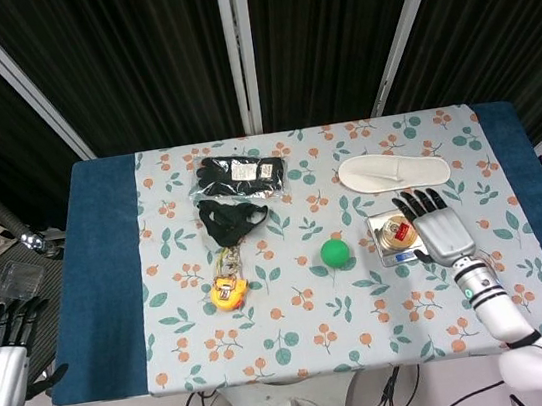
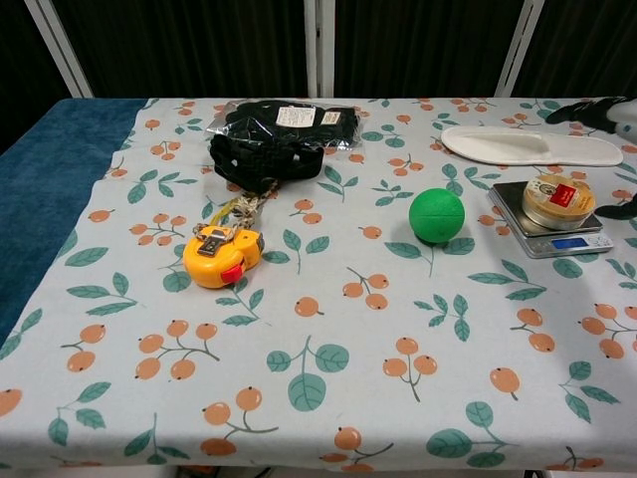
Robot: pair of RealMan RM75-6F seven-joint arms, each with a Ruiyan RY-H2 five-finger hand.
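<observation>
A small round tin (image 1: 396, 233) (image 2: 556, 200) with a tan and red lid sits on a silver digital scale (image 1: 386, 249) (image 2: 532, 236) at the table's right. My right hand (image 1: 439, 228) (image 2: 607, 112) hovers open just right of the tin, fingers spread, holding nothing. A green ball (image 1: 334, 252) (image 2: 437, 215) lies left of the scale. My left hand (image 1: 1, 352) hangs open off the table's left edge, low in the head view, away from everything.
A white slipper (image 1: 393, 171) (image 2: 531, 145) lies behind the scale. A yellow tape measure (image 1: 229, 292) (image 2: 222, 255), a black strap bundle (image 1: 228, 218) (image 2: 261, 157) and a bagged black item (image 1: 242, 175) (image 2: 289, 119) lie at the left on the floral cloth (image 1: 299, 330).
</observation>
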